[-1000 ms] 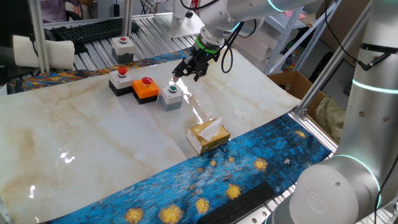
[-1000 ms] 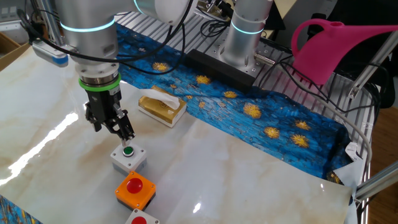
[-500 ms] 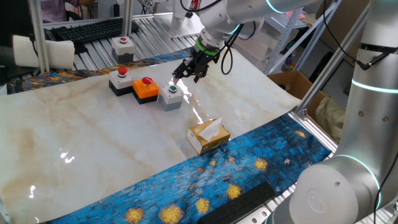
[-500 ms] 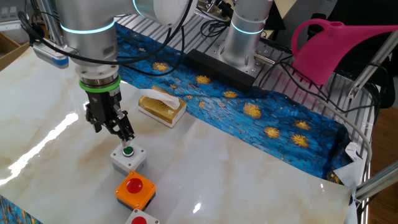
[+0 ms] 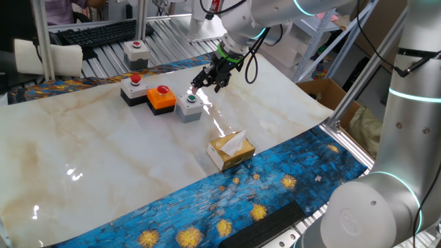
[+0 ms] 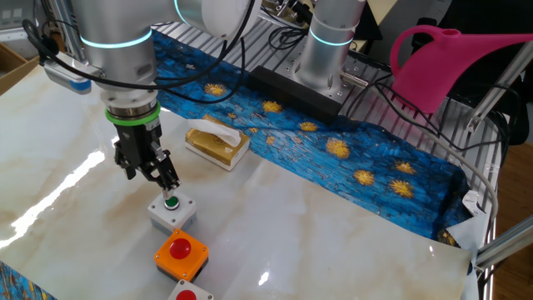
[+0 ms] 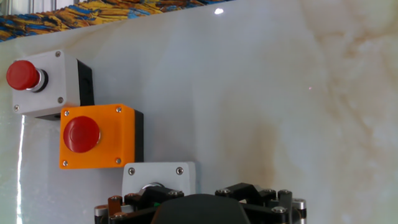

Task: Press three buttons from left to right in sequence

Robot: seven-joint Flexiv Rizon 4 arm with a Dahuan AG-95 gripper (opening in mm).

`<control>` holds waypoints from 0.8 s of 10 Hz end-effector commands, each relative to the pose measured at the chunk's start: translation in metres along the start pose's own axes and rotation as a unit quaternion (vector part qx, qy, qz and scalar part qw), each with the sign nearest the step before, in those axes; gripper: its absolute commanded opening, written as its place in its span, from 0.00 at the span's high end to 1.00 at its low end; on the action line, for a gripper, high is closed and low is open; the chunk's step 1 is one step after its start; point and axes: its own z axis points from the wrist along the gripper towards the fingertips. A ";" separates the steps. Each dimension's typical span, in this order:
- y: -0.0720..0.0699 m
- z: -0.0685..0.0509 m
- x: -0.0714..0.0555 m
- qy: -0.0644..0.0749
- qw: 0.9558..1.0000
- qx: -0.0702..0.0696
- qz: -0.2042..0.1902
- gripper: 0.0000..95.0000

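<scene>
Three button boxes stand in a row: a black box with white top and red button [image 5: 134, 87], an orange box with red button [image 5: 162, 98], and a grey box with green button [image 5: 189, 106]. My gripper [image 5: 198, 85] hangs tilted just above and beside the grey box. In the other fixed view its fingertips [image 6: 170, 184] are wide apart a little above the green button [image 6: 171, 202], not touching it. The hand view shows the white-topped box [image 7: 40, 84], the orange box [image 7: 96, 135] and the grey box [image 7: 159, 179], partly hidden by the gripper body.
A separate pale grey box with a red button [image 5: 136, 52] sits at the back near the keyboard. A tan tissue box [image 5: 231, 150] lies on the marble sheet towards the front. A pink watering can [image 6: 466, 62] stands beside the table.
The gripper has stayed in place by the grey box. The boxes have not moved.
</scene>
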 end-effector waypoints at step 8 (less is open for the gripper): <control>0.000 0.001 -0.001 0.001 1.000 -0.004 0.001 0.20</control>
